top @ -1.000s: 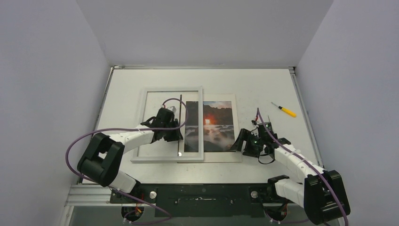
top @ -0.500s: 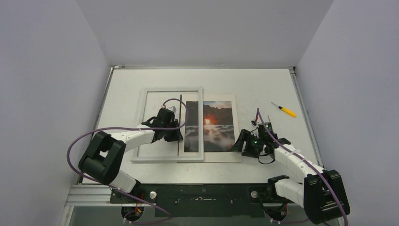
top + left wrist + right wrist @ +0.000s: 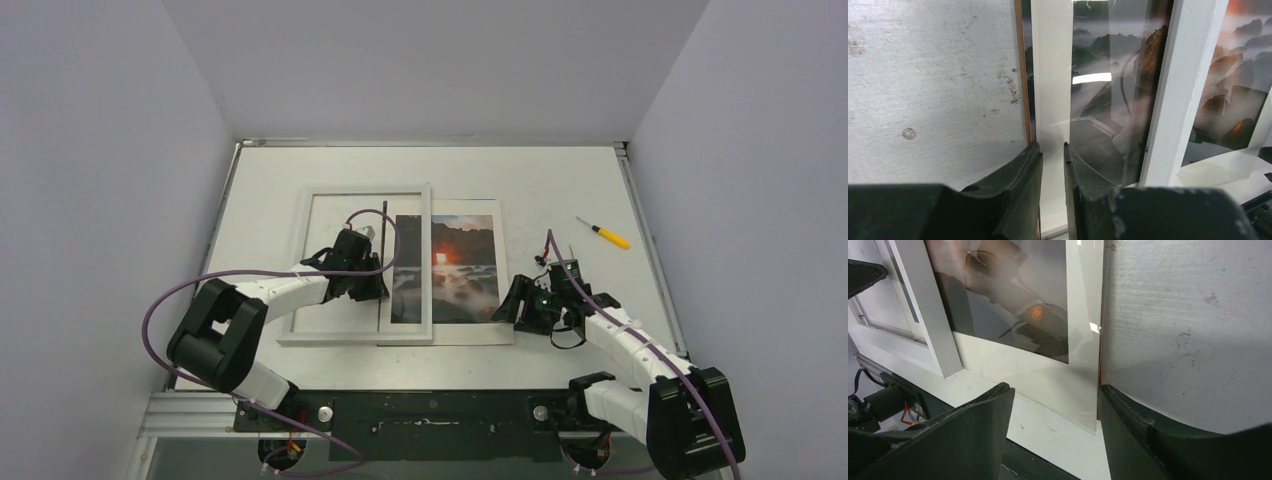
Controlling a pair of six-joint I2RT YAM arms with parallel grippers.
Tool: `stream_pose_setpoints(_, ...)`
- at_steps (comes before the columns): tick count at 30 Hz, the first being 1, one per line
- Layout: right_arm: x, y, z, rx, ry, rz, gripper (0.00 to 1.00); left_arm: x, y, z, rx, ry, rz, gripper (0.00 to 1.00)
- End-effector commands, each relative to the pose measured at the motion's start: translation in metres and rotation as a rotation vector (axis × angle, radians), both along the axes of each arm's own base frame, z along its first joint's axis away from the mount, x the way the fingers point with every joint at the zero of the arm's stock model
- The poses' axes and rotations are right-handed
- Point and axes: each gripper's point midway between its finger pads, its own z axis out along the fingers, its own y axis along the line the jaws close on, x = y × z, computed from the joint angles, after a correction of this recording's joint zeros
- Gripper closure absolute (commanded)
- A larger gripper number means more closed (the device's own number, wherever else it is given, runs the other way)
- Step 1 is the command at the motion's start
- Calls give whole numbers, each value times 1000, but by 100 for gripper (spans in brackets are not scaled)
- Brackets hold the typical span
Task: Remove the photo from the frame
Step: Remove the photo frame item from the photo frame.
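While its jaws stood narrow, with only a slim gap between them, the left tool (image 3: 1052,150) sat inside the opening of the frame (image 3: 365,190), over the white left margin of the photo (image 3: 465,265). Whether it pinched anything could not be told. A thin brown edge (image 3: 1022,75) ran just beside that margin on its left.

The one white frame lay flat on the bench (image 3: 270,180), left of its centre. Its right rail crossed the one photo from far side to near side and covered a strip of the sunset print. Right of that rail the photo lay bare and face up, about midway between the bench's left and right edges.

At the photo's near right corner the right tool (image 3: 1055,390) stood wide, with the margin's right edge between its fingers and nothing gripped. That made two tools, one at each side of the print.

One yellow-handled screwdriver (image 3: 606,235) lay well apart from both, toward the bench's right edge.
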Motion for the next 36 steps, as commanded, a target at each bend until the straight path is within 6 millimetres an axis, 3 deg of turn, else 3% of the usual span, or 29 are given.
stream_pose_setpoints(1,14,11,25,67,-70,22,39,13,-8,11,-28,-33,-7,79)
stream_pose_setpoints(14,13,13,31,79,-78,35,31,11,-8,11,-27,-32,-8,79)
stream_pose_setpoints(19,14,15,37,95,-93,38,41,12,-8,11,-27,-32,-8,79)
stream_pose_setpoints(27,13,19,34,123,-85,41,44,10,-7,10,-27,-32,-8,80)
stream_pose_setpoints(32,12,24,37,157,-93,55,60,10,-7,11,-28,-33,-7,80)
stream_pose_setpoints(36,12,28,33,188,-87,51,58,11,-7,12,-29,-34,-6,80)
